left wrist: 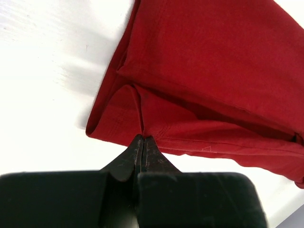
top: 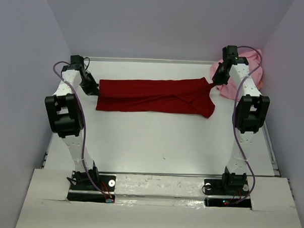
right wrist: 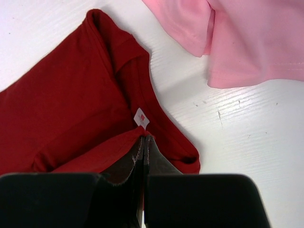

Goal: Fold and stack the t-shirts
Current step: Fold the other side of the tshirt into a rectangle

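Shirts are lying on the white table [top: 155,144], one red and one pink. The red shirt [top: 153,96] is stretching out as a long folded band between the two grippers, and each of them is clamping one end of it.

The left gripper [top: 92,87] is pinching its end with the fingers pressed tight together. In its wrist view the tips are biting the hemmed edge right at a crease. The cloth is spreading away ahead of the fingers and off to their right, with doubled layers showing at the fold. Bare table is showing ahead of those fingers and to their left.

The right gripper [top: 214,82] is likewise squeezing shut on the red shirt, at the neck opening. In its wrist view the tips are gripping the collar rim just below a small white label [right wrist: 141,117], and the red cloth is running off to the left of the fingers. Seen from above, that end of the band is drawing to a point at the fingertips.

The pink shirt [right wrist: 256,38] is lying rumpled just beyond the right gripper, ahead of its fingers and to their right. It is sitting near the red collar but apart from it, with a strip of table showing between the two.
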You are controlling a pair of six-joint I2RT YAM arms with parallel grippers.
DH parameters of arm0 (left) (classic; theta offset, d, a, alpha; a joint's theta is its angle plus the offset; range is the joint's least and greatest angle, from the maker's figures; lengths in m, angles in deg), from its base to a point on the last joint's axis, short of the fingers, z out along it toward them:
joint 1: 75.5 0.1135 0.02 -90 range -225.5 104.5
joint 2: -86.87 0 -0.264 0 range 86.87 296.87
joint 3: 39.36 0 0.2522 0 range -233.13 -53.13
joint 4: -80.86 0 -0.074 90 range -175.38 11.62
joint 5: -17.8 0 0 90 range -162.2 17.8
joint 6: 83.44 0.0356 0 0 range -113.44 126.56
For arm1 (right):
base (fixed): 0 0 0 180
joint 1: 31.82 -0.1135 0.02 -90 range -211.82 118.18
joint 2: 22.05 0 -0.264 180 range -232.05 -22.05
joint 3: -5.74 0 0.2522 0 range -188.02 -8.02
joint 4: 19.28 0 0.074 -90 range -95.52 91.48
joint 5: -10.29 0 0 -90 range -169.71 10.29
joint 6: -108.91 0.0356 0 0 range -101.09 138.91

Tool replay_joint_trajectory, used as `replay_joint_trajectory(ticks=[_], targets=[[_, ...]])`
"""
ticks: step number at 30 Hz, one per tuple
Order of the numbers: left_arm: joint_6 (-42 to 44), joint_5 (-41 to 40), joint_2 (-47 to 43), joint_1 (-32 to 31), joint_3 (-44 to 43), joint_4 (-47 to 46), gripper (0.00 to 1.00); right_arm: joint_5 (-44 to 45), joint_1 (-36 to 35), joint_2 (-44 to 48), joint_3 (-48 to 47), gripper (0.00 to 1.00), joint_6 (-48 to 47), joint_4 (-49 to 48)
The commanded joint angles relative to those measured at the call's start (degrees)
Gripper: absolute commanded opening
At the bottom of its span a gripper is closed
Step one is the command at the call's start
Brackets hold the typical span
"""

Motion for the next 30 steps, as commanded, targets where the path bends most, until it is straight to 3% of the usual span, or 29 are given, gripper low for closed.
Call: replay_joint_trajectory(ticks=[1,21,30], targets=[[-0.2,0.3,1.0,0.8,-1.8,0.1,0.03,1.2,1.0,-0.5,-3.2,0.0,-1.0,-0.2],[-0.1,-0.4,7.0,1.6,-10.2,1.3,0.03,0.7,1.0,-2.3,-4.9,0.0,-1.7,-0.7],[0.1,-0.5,7.8,2.7,-9.5,0.4,0.03,0.4,1.0,-2.8,-4.6,0.0,-2.0,-1.8]])
